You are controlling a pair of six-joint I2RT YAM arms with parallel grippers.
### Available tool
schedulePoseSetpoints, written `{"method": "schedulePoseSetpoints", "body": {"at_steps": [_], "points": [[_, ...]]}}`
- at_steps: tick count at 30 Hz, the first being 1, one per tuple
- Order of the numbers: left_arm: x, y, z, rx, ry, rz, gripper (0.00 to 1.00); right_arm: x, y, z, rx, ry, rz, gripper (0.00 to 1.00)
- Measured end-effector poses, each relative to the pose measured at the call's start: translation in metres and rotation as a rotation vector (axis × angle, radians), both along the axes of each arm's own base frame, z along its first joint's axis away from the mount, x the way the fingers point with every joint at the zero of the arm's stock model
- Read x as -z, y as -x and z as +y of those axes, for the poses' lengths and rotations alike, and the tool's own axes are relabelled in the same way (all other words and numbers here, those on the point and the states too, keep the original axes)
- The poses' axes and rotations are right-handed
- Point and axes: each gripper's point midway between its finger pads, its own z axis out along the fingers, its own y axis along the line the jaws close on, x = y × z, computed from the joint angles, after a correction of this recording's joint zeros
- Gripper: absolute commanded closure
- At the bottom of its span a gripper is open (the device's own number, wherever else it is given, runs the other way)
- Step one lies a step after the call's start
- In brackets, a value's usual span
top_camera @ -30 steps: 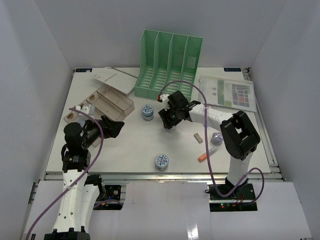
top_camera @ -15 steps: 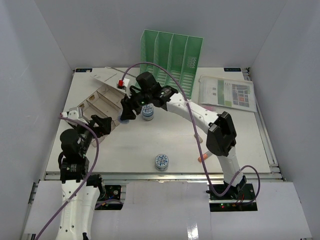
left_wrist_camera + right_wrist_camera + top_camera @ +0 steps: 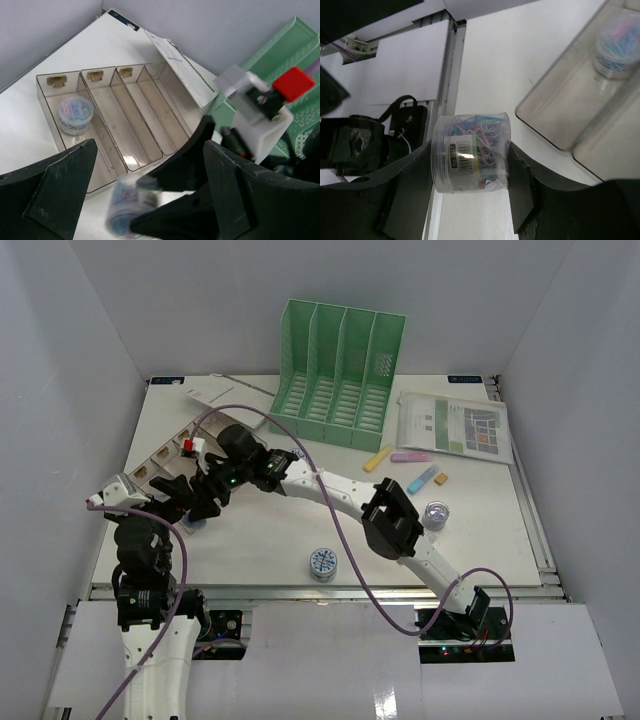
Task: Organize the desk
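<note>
Swung across to the left, the right hand (image 3: 470, 175) is half shut around a small round clear tub of coloured paper clips (image 3: 470, 150), well above the big white table (image 3: 280, 530). I cannot tell which way its lid points. Just beyond lies a clear plastic box with long slots (image 3: 112, 115). The left hand (image 3: 145, 195), close by, is wide open and empty.

White arms (image 3: 338, 492) — black joints (image 3: 392, 524), purple cables (image 3: 240, 408).

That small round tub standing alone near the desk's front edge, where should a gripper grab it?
Grip the tub across its round side wall, coming straight down from above. It stands upright on the desk, lid up, leaving its curved sides free to pinch.
</note>
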Motion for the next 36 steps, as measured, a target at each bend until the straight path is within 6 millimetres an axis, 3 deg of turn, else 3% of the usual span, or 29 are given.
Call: {"method": "schedulePoseSetpoints", "body": {"at_steps": [3, 7, 11, 17, 22, 30, 36], "points": [[-0.005, 0.007, 0.009, -0.057, 0.003, -0.025, 0.02, 0.004, 0.016, 0.019, -0.003, -0.029, -0.008, 0.67], [-0.010, 0.011, 0.010, -0.067, 0.008, -0.051, 0.02, 0.016, 0.018, 0.045, 0.039, -0.061, -0.046, 0.67], [-0.012, 0.013, 0.010, -0.067, 0.009, -0.058, 0.02, 0.031, -0.002, 0.065, 0.142, -0.088, -0.098, 0.66], [-0.012, 0.016, 0.010, -0.074, 0.016, -0.066, 0.02, 0.050, -0.040, 0.071, 0.303, -0.085, -0.162, 0.66], [-0.014, 0.019, 0.011, -0.081, 0.020, -0.075, 0.02, 0.051, -0.061, 0.078, 0.393, -0.130, -0.241, 0.49], [-0.014, 0.019, 0.011, -0.083, 0.025, -0.076, 0.02, 0.057, -0.051, 0.088, 0.404, -0.146, -0.310, 0.03], [-0.014, 0.019, 0.010, -0.080, 0.025, -0.076, 0.02, 0.053, -0.047, 0.091, 0.405, -0.165, -0.350, 0.07]]}}
